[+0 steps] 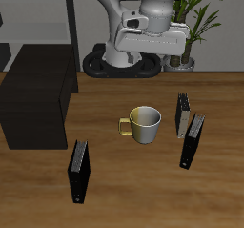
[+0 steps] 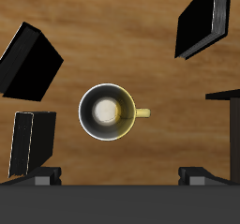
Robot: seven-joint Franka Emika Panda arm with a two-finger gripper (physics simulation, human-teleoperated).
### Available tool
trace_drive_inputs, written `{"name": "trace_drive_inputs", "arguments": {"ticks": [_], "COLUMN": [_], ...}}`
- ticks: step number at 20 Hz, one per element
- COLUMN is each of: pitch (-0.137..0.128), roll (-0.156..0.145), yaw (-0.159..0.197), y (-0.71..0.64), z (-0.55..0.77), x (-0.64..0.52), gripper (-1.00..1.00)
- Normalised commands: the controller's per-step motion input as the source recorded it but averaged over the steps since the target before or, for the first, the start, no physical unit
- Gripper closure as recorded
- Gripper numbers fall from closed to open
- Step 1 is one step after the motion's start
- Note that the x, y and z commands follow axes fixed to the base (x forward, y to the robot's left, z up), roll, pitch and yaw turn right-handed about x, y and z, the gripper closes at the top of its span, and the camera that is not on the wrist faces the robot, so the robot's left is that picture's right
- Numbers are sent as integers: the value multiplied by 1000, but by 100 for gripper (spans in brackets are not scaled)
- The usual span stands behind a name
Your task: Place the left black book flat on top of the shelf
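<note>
One of two near-identical black books, the left black book [image 1: 193,141] stands on end on the wooden table [image 1: 124,189], slightly tilted, nearer the table's front edge than the mug. In the wrist view it [image 2: 30,61] appears as a plain dark slab. Just behind it, farther back and close but apart, stands a smaller grey book [image 1: 183,114] with a pale spine [image 2: 33,141]. A cream mug [image 1: 145,124] sits beside both, its handle turned away from them; from above its round mouth [image 2: 108,112] lies almost directly below the camera. Well apart, past the mug, the other black book [image 1: 79,172] stands near the front edge [image 2: 204,22]. Farther back on that side sits the shelf [image 1: 38,93], a low black box with a bare flat top [image 2: 225,125]. The gripper [image 2: 122,179] hangs above the mug, fingers spread wide with nothing between them.
</note>
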Motion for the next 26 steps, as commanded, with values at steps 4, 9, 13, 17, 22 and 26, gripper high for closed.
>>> {"name": "trace_drive_inputs", "arguments": {"ticks": [4,9,13,17,22,26], "pitch": [-22,-28,-25,-15,-26,-17], "roll": [-16,-24,-13,15,31,11], "yaw": [-2,-1,-5,-6,26,5], "y": [185,255,226,357,316,262], "z": [71,114,89,55,-11,-16], "x": [79,131,119,127,141,246], "gripper": [-100,-100,-100,-100,-100,-100]}}
